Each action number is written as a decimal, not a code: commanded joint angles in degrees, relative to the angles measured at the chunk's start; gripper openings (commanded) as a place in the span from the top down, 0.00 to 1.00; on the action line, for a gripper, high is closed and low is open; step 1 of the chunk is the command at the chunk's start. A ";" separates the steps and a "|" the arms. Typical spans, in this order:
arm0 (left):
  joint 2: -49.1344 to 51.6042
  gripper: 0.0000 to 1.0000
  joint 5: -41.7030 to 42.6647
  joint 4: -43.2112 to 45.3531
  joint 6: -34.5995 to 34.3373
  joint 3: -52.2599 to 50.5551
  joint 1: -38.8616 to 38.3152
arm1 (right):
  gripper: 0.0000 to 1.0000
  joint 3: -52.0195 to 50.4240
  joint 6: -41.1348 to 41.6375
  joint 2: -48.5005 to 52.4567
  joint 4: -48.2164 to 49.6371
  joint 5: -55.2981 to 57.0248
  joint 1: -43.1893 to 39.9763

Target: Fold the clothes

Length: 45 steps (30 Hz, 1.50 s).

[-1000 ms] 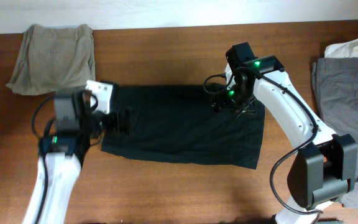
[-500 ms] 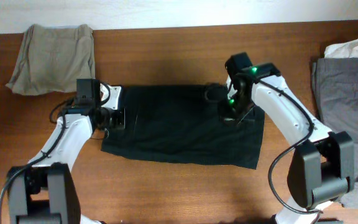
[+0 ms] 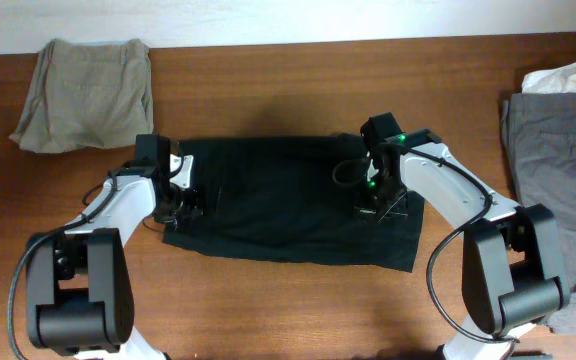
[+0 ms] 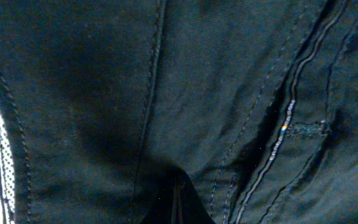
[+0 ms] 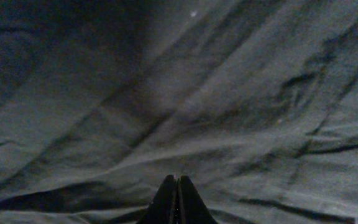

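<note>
The clothes (image 3: 288,205) are a black garment spread flat across the middle of the table. My left gripper (image 3: 190,203) is down on its left edge and my right gripper (image 3: 376,208) is down on its right part. Black fabric with stitched seams (image 4: 216,81) fills the left wrist view, and it bunches up around the left gripper (image 4: 178,190), which is shut on a pinch of it. In the right wrist view, creases in the cloth (image 5: 229,93) run toward the right gripper (image 5: 178,180), whose fingers are pressed together on the fabric.
A folded beige garment (image 3: 88,92) lies at the far left corner. A grey garment (image 3: 558,160) with a white piece (image 3: 560,78) behind it lies along the right edge. Bare wooden table (image 3: 268,310) shows in front of the black garment.
Both grippers have shut on the black garment. The left arm came down onto its left edge, and the right gripper moved a little toward the front.
</note>
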 commanded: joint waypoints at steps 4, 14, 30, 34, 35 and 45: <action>3.61 0.99 -4.24 -4.00 -2.23 0.52 0.31 | 0.96 -1.53 1.07 0.59 1.07 3.98 -1.92; 3.65 0.99 -4.24 -7.67 -5.14 0.52 0.28 | 0.96 -1.68 1.03 5.42 4.61 3.76 -7.26; 3.65 0.99 -5.75 -14.56 -12.41 0.52 0.28 | 0.96 -1.29 0.72 9.05 12.07 4.04 -12.87; 3.65 0.99 -8.28 -12.59 -12.37 0.81 0.35 | 0.96 -1.29 0.68 9.03 11.78 4.00 -12.85; 3.65 0.99 -8.26 -12.74 -11.82 1.07 0.35 | 0.96 -1.29 1.07 8.83 11.65 4.02 -12.85; 3.63 0.99 -8.33 -23.08 -8.07 13.77 0.28 | 0.94 9.97 0.96 1.86 -1.33 8.74 -12.85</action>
